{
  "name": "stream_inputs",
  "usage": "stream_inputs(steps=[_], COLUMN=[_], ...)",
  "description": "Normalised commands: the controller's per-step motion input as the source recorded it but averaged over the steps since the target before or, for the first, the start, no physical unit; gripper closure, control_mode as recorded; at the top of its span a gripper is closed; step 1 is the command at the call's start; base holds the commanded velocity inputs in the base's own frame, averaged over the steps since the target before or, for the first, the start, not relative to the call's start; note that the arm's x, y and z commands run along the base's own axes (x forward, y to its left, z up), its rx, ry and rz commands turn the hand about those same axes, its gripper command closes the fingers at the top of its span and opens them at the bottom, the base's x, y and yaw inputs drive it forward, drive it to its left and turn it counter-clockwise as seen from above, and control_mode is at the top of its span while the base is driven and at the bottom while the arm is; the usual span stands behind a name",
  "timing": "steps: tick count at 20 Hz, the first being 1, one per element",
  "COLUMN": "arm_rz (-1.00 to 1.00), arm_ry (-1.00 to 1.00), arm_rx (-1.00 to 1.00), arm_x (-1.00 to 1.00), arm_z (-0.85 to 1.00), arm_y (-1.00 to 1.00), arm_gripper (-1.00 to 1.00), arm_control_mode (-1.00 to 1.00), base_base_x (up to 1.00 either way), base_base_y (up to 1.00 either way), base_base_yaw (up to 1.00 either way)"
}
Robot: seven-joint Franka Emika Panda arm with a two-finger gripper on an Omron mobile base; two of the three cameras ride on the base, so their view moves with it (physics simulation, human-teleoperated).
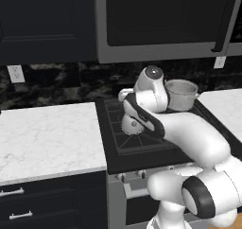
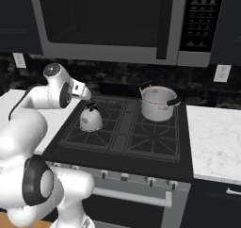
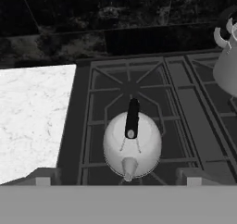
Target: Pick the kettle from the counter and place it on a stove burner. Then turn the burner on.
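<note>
Kettle (image 3: pixel 132 146): small silvery-white dome, black knob and handle on top, short spout. Stands upright on stove burner (image 3: pixel 127 121), front-left grate section of black cooktop, near cooktop's left edge. In hand view spout points toward bottom of frame, handle runs along same line.

Burner: black cast-iron grate, spokes meeting under kettle.

Counter (image 1: pixel 47 136): white marble, faint grey veins, butts against cooktop's left edge; second stretch right of cooktop (image 2: pixel 214 137). Dark drawers with silver bar handles below.

Silvery-white kettle (image 3: pixel 132 146), black handle, on black burner (image 3: pixel 134 96); white, seemingly grey-veined counter (image 3: pixel 30 119).
</note>
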Motion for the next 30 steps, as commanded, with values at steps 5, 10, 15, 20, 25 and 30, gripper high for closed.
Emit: stream_inputs(steps=[5, 10, 15, 20, 25, 30], arm_rz=[0.09, 0.02, 0.0, 0.07, 0.01, 0.0], arm_ry=[-0.34, -0.18, -0.14, -0.12, -0.46, -0.44], arm_rx=[-0.11, -0.07, -0.1, -0.1, 0.1, 0.14], arm_x=[-1.0, -1.0, -1.0, -1.0, -1.0, -0.6], arm_z=[0.13, -0.01, -0.64, -1.0, -1.0, -0.88], arm_y=[0.5, 0.51, 0.49, 0.32, -0.08, -0.34], arm_gripper=[-1.0, -1.0, -1.0, -1.0, -1.0, -1.0], arm_control_mode=[-1.0, -1.0, -1.0, -1.0, -1.0, -1.0], base_base_x=[0.0, 0.0, 0.0, 0.0, 0.0, 0.0], base_base_y=[0.0, 0.0, 0.0, 0.0, 0.0, 0.0], base_base_yaw=[0.0, 0.0, 0.0, 0.0, 0.0, 0.0])
